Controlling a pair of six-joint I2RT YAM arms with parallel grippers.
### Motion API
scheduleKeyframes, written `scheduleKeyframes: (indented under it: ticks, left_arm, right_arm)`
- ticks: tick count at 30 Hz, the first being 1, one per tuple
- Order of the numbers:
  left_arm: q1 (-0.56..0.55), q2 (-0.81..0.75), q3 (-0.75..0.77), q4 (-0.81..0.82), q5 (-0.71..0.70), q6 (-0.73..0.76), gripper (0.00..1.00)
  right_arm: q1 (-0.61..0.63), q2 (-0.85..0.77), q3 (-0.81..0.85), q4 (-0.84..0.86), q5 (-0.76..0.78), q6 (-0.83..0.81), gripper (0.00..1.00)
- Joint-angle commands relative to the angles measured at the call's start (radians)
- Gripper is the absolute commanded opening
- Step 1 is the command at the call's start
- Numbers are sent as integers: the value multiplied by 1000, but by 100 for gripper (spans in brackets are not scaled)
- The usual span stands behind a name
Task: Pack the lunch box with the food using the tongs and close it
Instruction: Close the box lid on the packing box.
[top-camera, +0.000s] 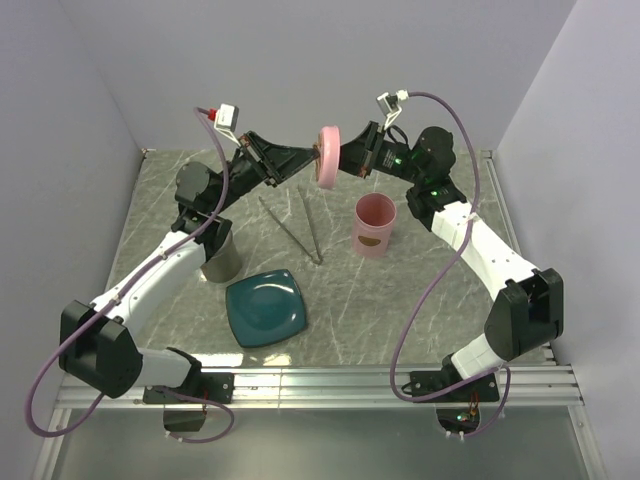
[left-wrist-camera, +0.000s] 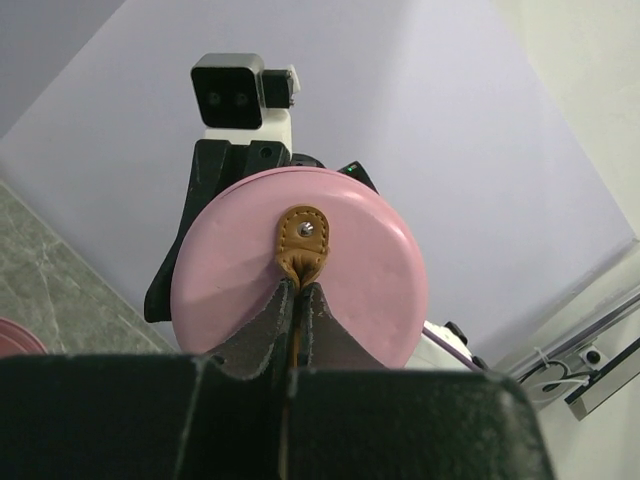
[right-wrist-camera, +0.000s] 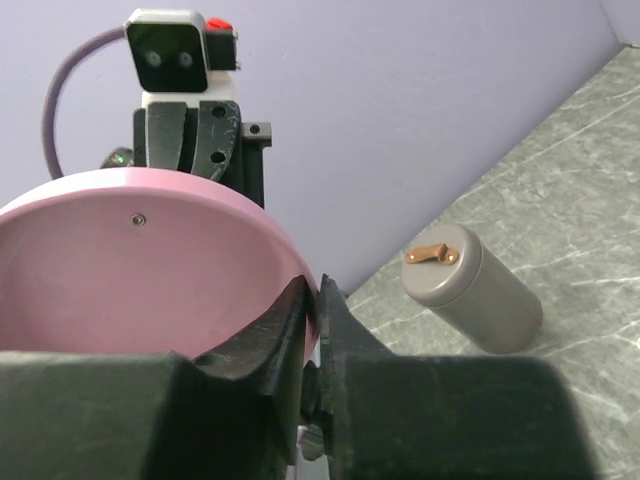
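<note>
The round pink lid (top-camera: 327, 153) of the lunch box is held on edge in the air above the back of the table, between both arms. My left gripper (top-camera: 306, 160) is shut on the lid's brown leather tab (left-wrist-camera: 303, 240). From the other side, my right gripper (top-camera: 341, 160) pinches the lid's rim (right-wrist-camera: 300, 270), one finger inside and one outside. The open pink lunch box (top-camera: 374, 226) stands upright below. Silver tongs (top-camera: 300, 225) lie spread on the table left of it. The food does not show in any view.
A teal square plate (top-camera: 266, 308) lies bare near the front. A grey cylindrical container (top-camera: 220, 255) with a brown-tabbed lid (right-wrist-camera: 432, 255) stands by the left arm. Purple walls close in the back and sides.
</note>
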Motion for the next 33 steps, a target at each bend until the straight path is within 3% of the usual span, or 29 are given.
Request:
scheduleKeyframes:
  ticks: [1,10,14,17,18,19,20,21,24,28,33]
  left_arm:
    - [-19,-3,31,2,50,29,1]
    - [32,-11,62,-100,64,130,1]
    - [32,6,114,-217,67,232,1]
    - [26,29,186,-367,58,369,1]
    - [21,38,207,-412,45,411,1]
    - [7,63,257,-520,23,502,1]
    - [-2,80,293,-521,4,550,0]
    - [-14,101,336,-677,-23,604,0]
    - [-92,193,506,-922,-147,845,0]
    - [-199,363,746,-1148,-338,1103,0]
    - [-220,561,997,-1386,-399,1210,0]
  right_arm:
    - [41,-26,28,-36,-54,-39,15]
    - [-62,-54,24,-129,-65,-71,50]
    - [-120,-94,24,-276,-68,-192,63]
    - [-198,-114,27,-380,-65,-246,79]
    - [-236,-117,28,-399,-72,-251,94]
    - [-258,-121,34,-439,-75,-268,99]
    - [-275,-123,39,-465,-77,-280,99]
    - [-292,-126,48,-500,-66,-298,100]
    - [-365,-141,82,-624,-42,-387,100]
    - [-451,-141,155,-787,7,-538,100]
    - [-577,-146,215,-941,15,-691,100]
